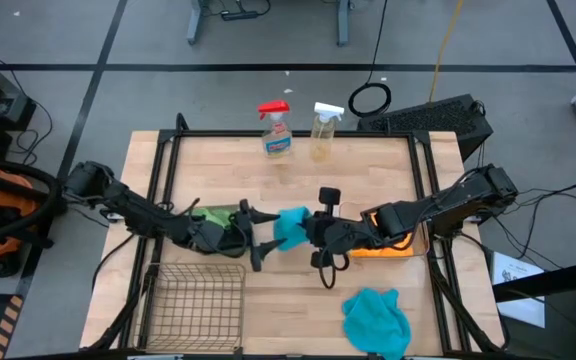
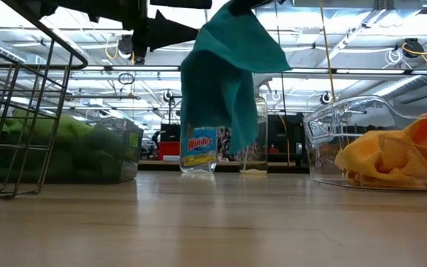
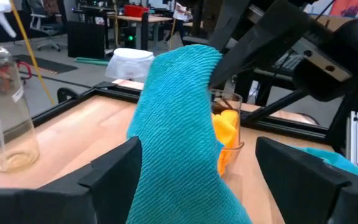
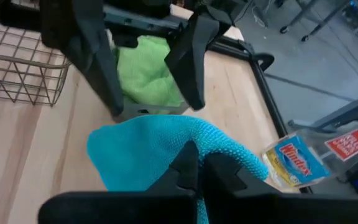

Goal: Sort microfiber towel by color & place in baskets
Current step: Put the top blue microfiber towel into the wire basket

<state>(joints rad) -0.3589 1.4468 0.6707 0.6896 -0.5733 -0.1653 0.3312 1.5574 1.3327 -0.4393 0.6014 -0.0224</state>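
Right gripper (image 1: 313, 231) is clamped on the teal towel (image 1: 291, 227), dangling it mid-table for handover; my left gripper (image 1: 255, 238) waits spread beside it.

Teal cloth (image 3: 179, 137) in my grip: ribbed, matt. Wire metal basket (image 1: 196, 300). Pale wood table (image 1: 298, 180), smooth. Clear glossy plastic tub (image 2: 347, 133).

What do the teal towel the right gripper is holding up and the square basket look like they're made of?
The teal towel looks like soft, matte microfiber: fine ribbed knit rows show, and it drapes limply from the right gripper. The square basket appears to be thin metal wire in an open grid, with a dull sheen; any coating can't be told.
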